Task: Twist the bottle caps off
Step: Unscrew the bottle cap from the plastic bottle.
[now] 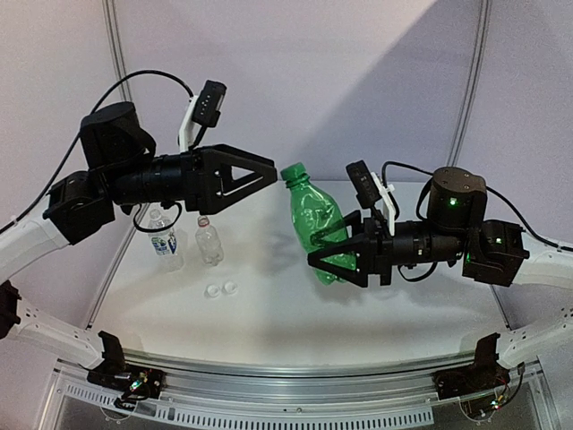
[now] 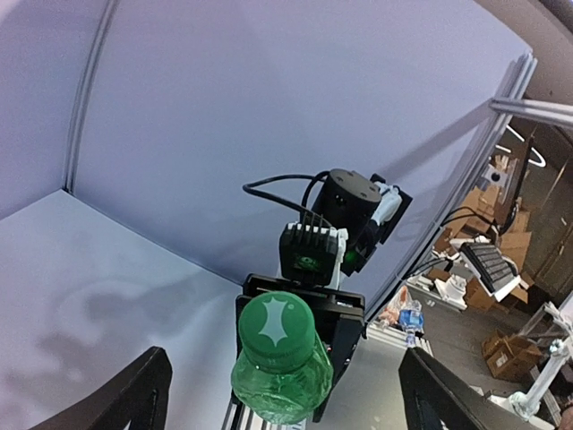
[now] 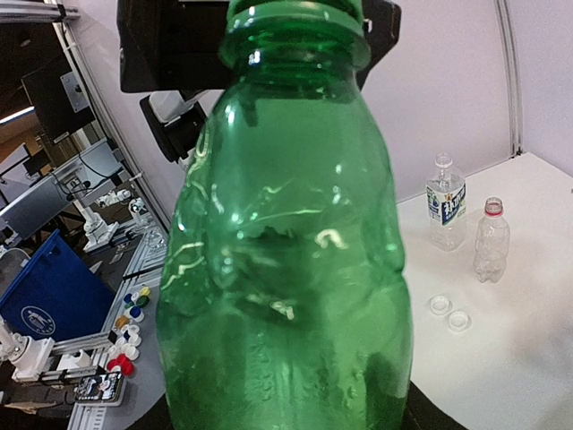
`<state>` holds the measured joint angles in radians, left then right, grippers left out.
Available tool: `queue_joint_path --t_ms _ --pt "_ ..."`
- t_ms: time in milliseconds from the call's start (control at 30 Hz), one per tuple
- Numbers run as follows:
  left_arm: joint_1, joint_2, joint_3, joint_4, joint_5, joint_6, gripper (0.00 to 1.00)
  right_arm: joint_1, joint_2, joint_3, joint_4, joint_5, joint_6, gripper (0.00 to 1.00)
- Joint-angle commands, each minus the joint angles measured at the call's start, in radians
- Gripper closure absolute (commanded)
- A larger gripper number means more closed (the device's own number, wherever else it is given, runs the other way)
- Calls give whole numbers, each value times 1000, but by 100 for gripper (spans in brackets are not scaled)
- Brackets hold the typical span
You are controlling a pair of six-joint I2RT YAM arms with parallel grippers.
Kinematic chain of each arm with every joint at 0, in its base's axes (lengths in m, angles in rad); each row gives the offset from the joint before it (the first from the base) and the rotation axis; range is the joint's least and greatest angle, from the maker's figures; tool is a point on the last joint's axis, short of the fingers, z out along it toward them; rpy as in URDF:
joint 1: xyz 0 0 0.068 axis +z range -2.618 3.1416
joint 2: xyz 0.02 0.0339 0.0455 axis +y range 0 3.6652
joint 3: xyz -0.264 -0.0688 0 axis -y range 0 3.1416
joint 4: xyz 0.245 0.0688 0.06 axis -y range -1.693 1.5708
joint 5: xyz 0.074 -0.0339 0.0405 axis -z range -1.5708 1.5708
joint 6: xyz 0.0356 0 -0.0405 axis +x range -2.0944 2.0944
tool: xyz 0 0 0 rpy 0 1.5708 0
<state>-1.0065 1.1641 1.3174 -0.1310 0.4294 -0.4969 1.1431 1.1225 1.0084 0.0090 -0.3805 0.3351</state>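
Observation:
My right gripper (image 1: 333,253) is shut on the belly of the green bottle (image 1: 315,219), holding it off the table, tilted with its neck up and to the left. The green cap (image 1: 293,171) is on the neck. My left gripper (image 1: 271,172) stands open, level with the cap, its tips just left of it. In the left wrist view the cap (image 2: 276,327) faces me between the two fingers (image 2: 143,394), well apart from both. The green bottle (image 3: 286,269) fills the right wrist view and hides my right fingers.
A clear labelled bottle (image 1: 164,240) and a shorter clear bottle (image 1: 209,242) stand uncapped at the table's left. Two white caps (image 1: 221,289) lie in front of them. An aluminium rail (image 1: 295,381) runs along the near edge.

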Motion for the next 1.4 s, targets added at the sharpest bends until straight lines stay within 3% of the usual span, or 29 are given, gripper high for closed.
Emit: queue_joint_path --t_ms 0,367,567,700,800,967,1067,1367 --pt "12 47 35 14 57 15 13 -2 12 17 16 -34 9 100" --pt "13 93 62 14 84 24 40 -1 39 35 10 -50 20 100" --pt "12 109 70 -19 91 17 75 -1 47 43 9 -49 23 100" --pt "12 131 92 -67 56 0 85 -1 57 52 2 -30 21 100" --pt "12 161 130 -136 6 -28 87 -1 78 85 -92 78 -13 100" --pt "10 228 176 -253 -78 -125 86 -2 182 232 -365 437 -94 100" --pt "8 254 177 -282 -134 -213 86 0 259 329 -493 565 -110 100" --pt "2 258 148 -271 -160 -265 85 0 207 209 -338 536 -99 100"
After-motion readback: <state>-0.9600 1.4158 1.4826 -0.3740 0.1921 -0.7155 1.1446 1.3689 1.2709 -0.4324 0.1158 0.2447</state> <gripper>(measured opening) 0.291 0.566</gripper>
